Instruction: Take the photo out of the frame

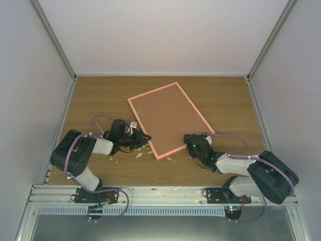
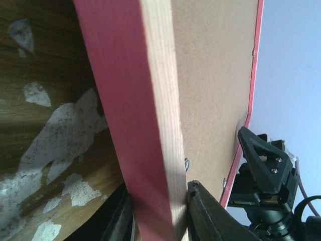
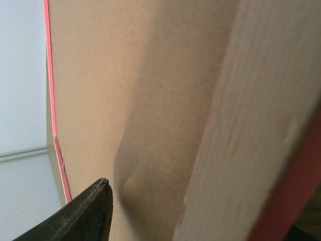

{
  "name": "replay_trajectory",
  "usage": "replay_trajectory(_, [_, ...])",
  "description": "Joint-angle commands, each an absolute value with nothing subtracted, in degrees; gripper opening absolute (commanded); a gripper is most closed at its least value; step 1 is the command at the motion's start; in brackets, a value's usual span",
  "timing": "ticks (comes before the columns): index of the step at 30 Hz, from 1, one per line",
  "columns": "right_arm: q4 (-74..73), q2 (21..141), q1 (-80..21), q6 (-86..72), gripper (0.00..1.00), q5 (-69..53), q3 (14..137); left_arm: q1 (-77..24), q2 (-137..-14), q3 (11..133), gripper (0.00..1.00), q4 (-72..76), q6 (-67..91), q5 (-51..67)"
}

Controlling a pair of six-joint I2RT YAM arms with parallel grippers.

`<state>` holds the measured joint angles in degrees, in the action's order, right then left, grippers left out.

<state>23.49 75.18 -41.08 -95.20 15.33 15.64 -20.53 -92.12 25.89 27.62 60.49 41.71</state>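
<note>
matt brown fibreboard back on the frame (image 1: 170,119), bare pale wood rim, pink painted edge, scuffed wood-grain table (image 1: 228,98)

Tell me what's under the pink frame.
The frame sits back up over the wooden table, so only its brown backing board shows. Whatever lies beneath that board, the photo included, is covered and cannot be seen.

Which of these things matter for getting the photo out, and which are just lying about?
Job: the frame, back side up; left gripper at its left edge and right gripper at its near edge. The photo is hidden.
Lying about: white flecks on the table.
</note>
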Motion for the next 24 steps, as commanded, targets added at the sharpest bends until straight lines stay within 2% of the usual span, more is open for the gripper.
replay_trajectory(1, [18.5, 71.6, -41.2, -92.2, 0.58, 16.3, 15.9, -20.8, -92.8, 26.0, 0.24, 33.0, 59.6, 42.5])
replay_trajectory(5, [11.2, 67.0, -41.2, -90.1, 0.69, 18.1, 16.1, -20.8, -93.2, 26.4, 0.19, 32.0, 58.5, 42.1])
replay_trajectory(9, [2.5, 62.7, -40.6, -85.9, 0.81, 19.0, 17.7, -20.7, -93.1, 26.8, 0.18, 30.1, 57.1, 41.5])
replay_trajectory(18, [-7.3, 59.2, -29.4, -59.7, 0.85, 15.0, 24.0, -18.4, -93.8, 26.7, 0.17, 27.4, 54.2, 42.1])
replay_trajectory(22, [-7.3, 61.8, -24.5, -42.4, 0.89, 11.5, 29.9, -18.2, -93.3, 27.3, 0.17, 25.1, 52.2, 41.6])
replay_trajectory(24, [-5.3, 64.7, -20.2, -35.2, 0.91, 5.9, 31.8, -18.1, -93.2, 27.8, 0.17, 23.5, 51.1, 41.2])
